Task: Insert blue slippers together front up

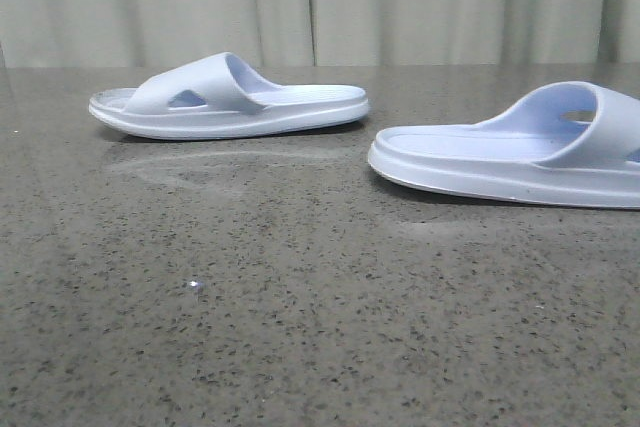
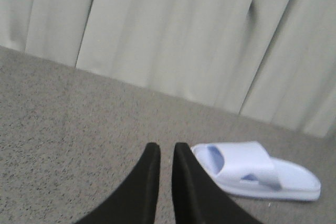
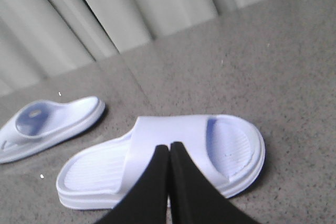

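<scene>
Pale-blue slippers flat, apart | right tool closed, over one | left tool near-closed, beside other

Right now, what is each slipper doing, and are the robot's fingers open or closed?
Pale blue foam slipper on the left: flat on its sole on the speckled grey stone table, strap up, untouched.
Pale blue foam slipper on the right: flat on its sole, strap up, apart from the other, untouched.
Left gripper: black fingers nearly closed, holding nothing.
Right gripper: black fingers closed, holding nothing.
</scene>
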`<move>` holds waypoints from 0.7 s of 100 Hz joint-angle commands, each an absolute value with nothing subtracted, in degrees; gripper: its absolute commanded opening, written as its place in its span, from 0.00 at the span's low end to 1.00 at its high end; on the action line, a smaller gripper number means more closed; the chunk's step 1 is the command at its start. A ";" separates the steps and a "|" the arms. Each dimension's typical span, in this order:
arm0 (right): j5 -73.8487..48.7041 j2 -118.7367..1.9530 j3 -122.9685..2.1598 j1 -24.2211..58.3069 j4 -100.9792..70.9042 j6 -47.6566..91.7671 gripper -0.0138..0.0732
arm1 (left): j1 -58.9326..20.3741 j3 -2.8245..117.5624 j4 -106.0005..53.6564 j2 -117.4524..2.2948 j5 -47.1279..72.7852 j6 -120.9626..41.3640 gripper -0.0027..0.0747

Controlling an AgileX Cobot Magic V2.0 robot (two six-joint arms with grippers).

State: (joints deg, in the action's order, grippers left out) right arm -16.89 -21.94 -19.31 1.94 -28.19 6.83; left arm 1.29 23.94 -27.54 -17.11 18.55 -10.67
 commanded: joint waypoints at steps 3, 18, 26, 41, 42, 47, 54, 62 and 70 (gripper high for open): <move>-17.01 -31.22 -26.08 1.60 -27.17 7.56 0.07 | 1.50 32.39 -22.70 -25.26 23.09 -10.38 0.05; -22.63 -37.92 -28.85 1.60 -27.17 7.56 0.07 | 1.50 34.58 -22.70 -29.85 27.20 -10.38 0.05; -26.63 -39.01 -29.69 1.60 -27.17 7.66 0.07 | 1.50 34.58 -22.70 -30.61 29.87 -10.38 0.05; -32.61 -39.45 -32.73 1.60 -23.84 9.95 0.07 | 1.50 34.99 -22.61 -30.73 32.53 -12.61 0.05; -32.77 -39.45 -32.92 1.60 -23.54 9.95 0.07 | 1.50 35.10 -22.61 -30.73 32.71 -12.72 0.05; -34.12 -39.45 -34.43 1.60 -21.11 9.95 0.07 | 1.50 35.23 -22.57 -30.83 33.31 -13.81 0.06; -36.23 -39.57 -36.36 1.60 -18.72 9.95 0.07 | 1.50 35.17 -22.48 -31.13 33.69 -13.74 0.06; -38.74 -39.91 -38.31 1.60 -18.09 9.95 0.07 | 1.50 35.17 -22.70 -32.07 33.83 -13.74 0.06; -40.40 -40.36 -40.09 1.60 -17.74 9.95 0.10 | 1.50 35.53 -23.09 -33.41 34.44 -13.83 0.06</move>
